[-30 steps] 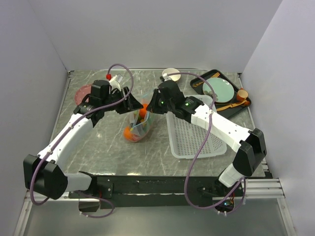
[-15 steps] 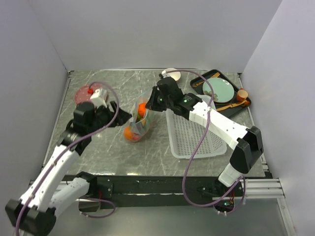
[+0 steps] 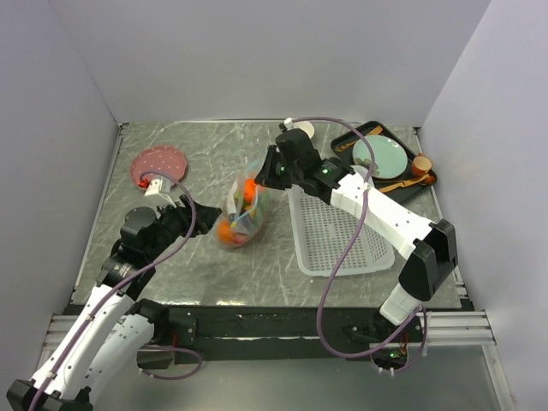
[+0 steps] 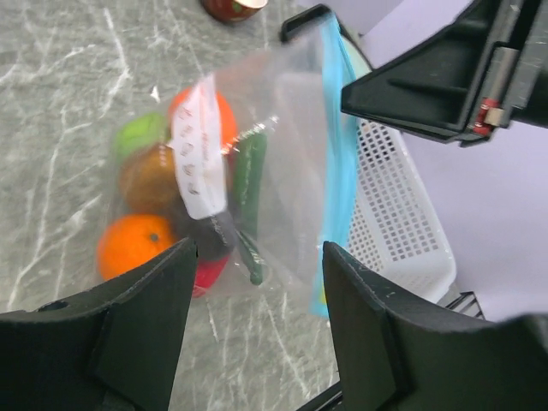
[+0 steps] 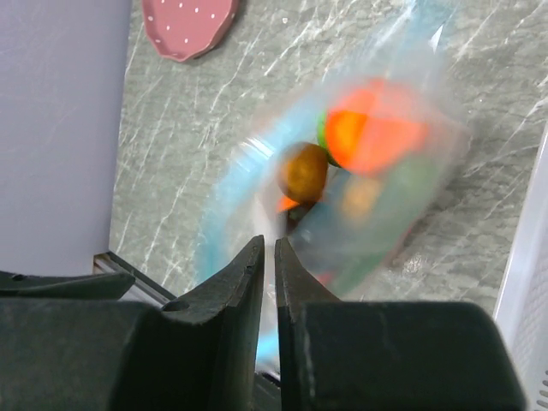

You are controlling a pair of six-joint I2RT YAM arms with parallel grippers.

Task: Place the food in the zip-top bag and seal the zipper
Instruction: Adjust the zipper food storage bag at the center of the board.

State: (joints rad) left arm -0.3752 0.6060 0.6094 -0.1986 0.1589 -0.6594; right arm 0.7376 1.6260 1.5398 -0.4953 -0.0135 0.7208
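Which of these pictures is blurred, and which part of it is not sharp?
Right wrist view: the bag and the food inside are smeared by motion blur; left wrist view: both look fairly sharp; top view: the bag's lower end is slightly blurred.

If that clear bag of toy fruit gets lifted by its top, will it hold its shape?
Probably floppy: the clear bag is thin, crinkled film, pinched at its mouth by the right gripper. Likely bottom-heavy, since the toy fruit bunches at one end. It may swing; the right wrist view shows it blurred.
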